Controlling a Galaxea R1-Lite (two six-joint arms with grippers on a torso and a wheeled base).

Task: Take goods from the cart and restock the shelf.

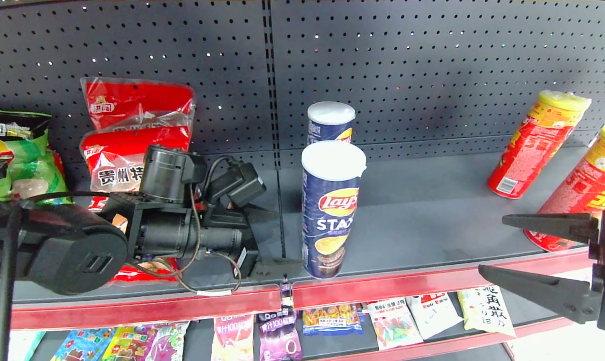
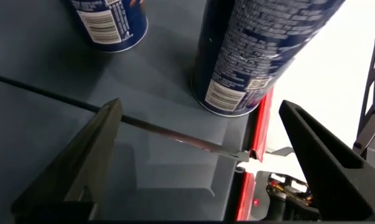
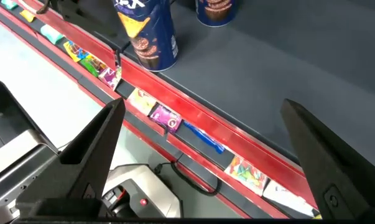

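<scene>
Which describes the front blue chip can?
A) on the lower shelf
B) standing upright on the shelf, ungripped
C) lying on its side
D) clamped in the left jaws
B: the front blue can stands upright near the front edge of the shelf, while the left gripper sits beside it with its jaws wide apart.

My head camera looks forward and down at the shelf (image 1: 433, 210) from close in. The left wrist camera sits low over its deck, looking past my left gripper (image 2: 199, 104); the right wrist one hangs outside the red front edge (image 3: 224, 124), facing down — all three share the front blue can (image 1: 331, 210)
</scene>
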